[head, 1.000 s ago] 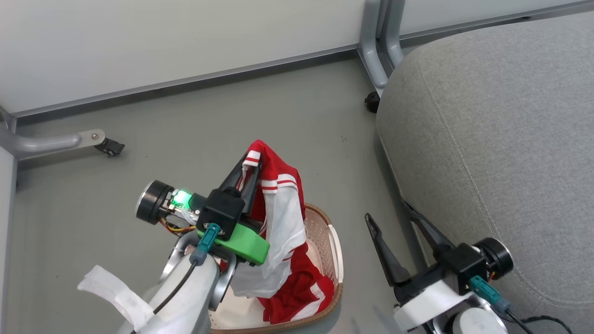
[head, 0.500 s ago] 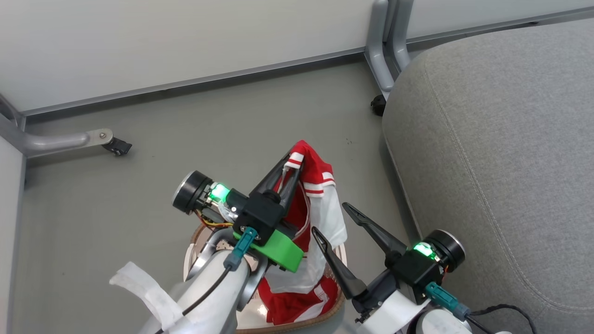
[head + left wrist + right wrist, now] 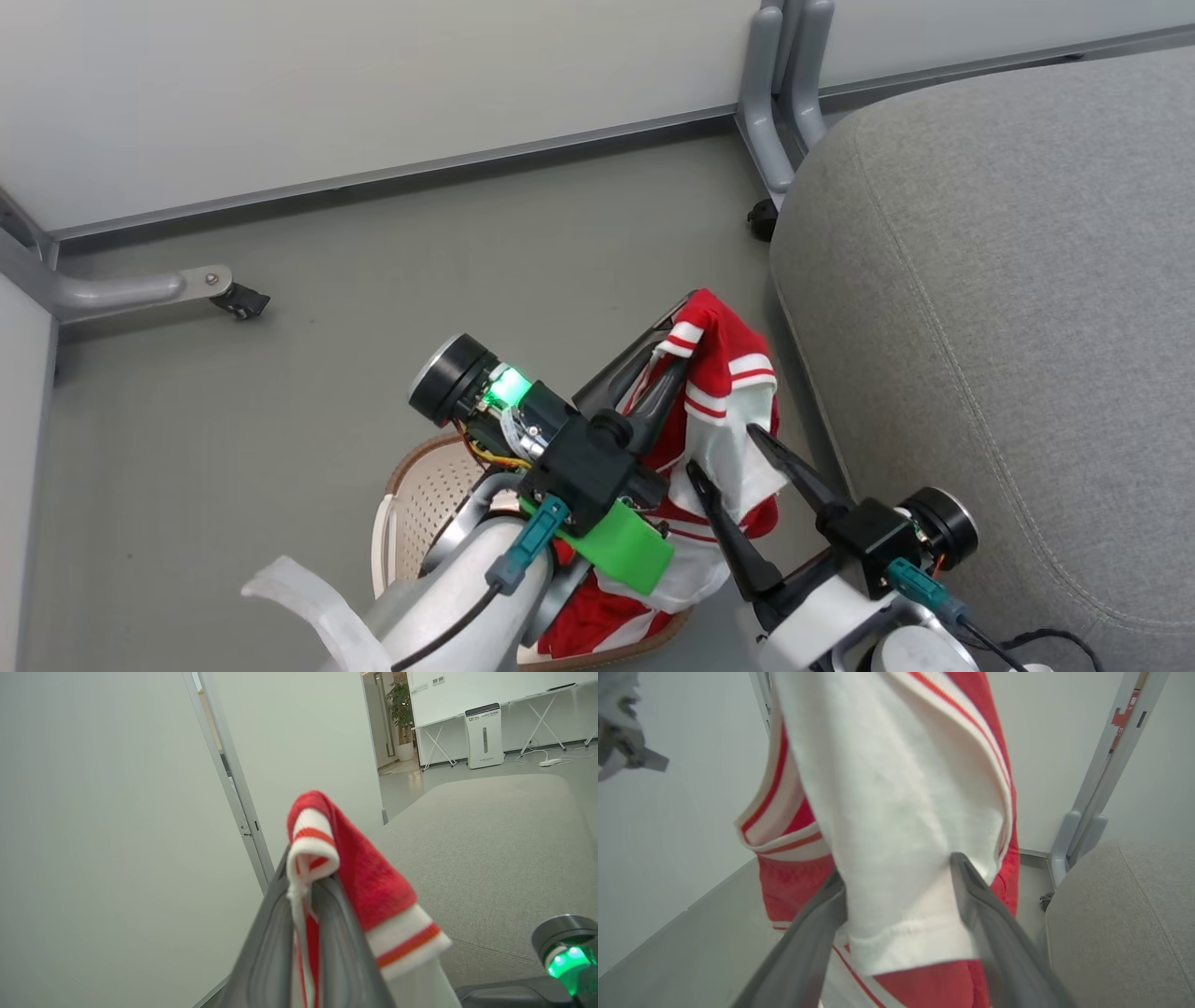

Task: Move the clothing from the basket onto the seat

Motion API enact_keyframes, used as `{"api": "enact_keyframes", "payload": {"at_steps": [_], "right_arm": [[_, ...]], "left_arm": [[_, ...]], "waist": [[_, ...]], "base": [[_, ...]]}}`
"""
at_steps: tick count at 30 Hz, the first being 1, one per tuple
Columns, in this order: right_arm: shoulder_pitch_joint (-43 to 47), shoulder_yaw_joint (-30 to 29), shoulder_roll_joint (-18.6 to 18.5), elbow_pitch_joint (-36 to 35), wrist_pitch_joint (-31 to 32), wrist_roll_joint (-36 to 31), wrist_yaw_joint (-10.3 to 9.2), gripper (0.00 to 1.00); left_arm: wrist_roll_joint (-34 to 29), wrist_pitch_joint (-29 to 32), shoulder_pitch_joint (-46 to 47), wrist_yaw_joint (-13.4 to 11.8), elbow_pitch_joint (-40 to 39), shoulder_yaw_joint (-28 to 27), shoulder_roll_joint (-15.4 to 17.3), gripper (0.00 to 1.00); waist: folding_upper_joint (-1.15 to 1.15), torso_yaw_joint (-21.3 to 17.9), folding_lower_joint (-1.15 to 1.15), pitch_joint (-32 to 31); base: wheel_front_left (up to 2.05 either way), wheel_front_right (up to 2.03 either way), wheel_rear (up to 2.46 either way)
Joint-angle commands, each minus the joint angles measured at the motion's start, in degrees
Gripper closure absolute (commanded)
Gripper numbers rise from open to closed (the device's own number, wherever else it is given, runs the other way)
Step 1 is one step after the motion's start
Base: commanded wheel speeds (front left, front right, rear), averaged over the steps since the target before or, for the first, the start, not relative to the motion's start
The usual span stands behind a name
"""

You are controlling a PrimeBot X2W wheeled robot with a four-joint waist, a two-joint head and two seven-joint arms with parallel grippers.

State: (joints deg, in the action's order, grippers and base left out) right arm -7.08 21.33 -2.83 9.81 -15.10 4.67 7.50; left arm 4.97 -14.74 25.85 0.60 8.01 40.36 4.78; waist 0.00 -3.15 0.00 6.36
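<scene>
Basket [image 3: 420, 485] sits nearest me, red fabric in it. My right gripper [image 3: 721, 448] is spread wide, holding nothing, fingers straddling the hanging white panel. My left gripper [image 3: 667, 359] is pinched tight on the clothing [image 3: 724, 373], held up just beside the seat [image 3: 980, 280].

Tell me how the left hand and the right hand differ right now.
The left hand is shut on the clothing at its striped edge, holding it above the basket; the right hand is open, fingers either side of the hanging white panel, not pinching it. The right hand sits nearer the seat than the left hand. Both have long dark fingers at the same garment.
</scene>
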Motion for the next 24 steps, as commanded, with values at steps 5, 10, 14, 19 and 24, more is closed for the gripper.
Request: {"api": "enact_keyframes", "payload": {"at_steps": [5,10,14,19,24], "right_arm": [[0.4,0.2,-0.1,2.0,-0.1,-0.6,-0.02,0.89],[-0.8,0.8,-0.1,2.1,-0.1,-0.3,-0.02,1.00],[-1.2,1.1,-0.1,2.1,-0.1,-0.3,-0.02,1.00],[-1.5,1.3,-0.1,2.1,-0.1,-0.1,-0.02,1.00],[-1.6,1.6,-0.1,1.9,-0.1,0.1,-0.02,1.00]], "left_arm": [[0.4,0.4,-0.6,0.3,-2.1,0.2,0.8,1.00],[0.7,0.8,-0.8,0.3,-2.6,0.4,1.4,1.00],[0.8,0.8,-0.6,0.0,-2.4,0.4,1.9,1.00],[0.9,0.9,-0.1,-0.2,-2.0,0.4,2.1,1.00],[0.8,0.5,0.2,-1.3,-2.0,-0.1,2.2,0.00]], "waist": [[0.00,0.0,0.00,0.4],[0.00,-0.1,0.00,1.2],[0.00,0.0,0.00,1.6],[0.00,0.0,0.00,1.9],[0.00,-0.1,0.00,2.0]], "base": [[0.00,0.00,0.00],[0.00,0.00,0.00],[0.00,0.00,0.00],[0.00,0.00,0.00],[0.00,0.00,0.00]]}}
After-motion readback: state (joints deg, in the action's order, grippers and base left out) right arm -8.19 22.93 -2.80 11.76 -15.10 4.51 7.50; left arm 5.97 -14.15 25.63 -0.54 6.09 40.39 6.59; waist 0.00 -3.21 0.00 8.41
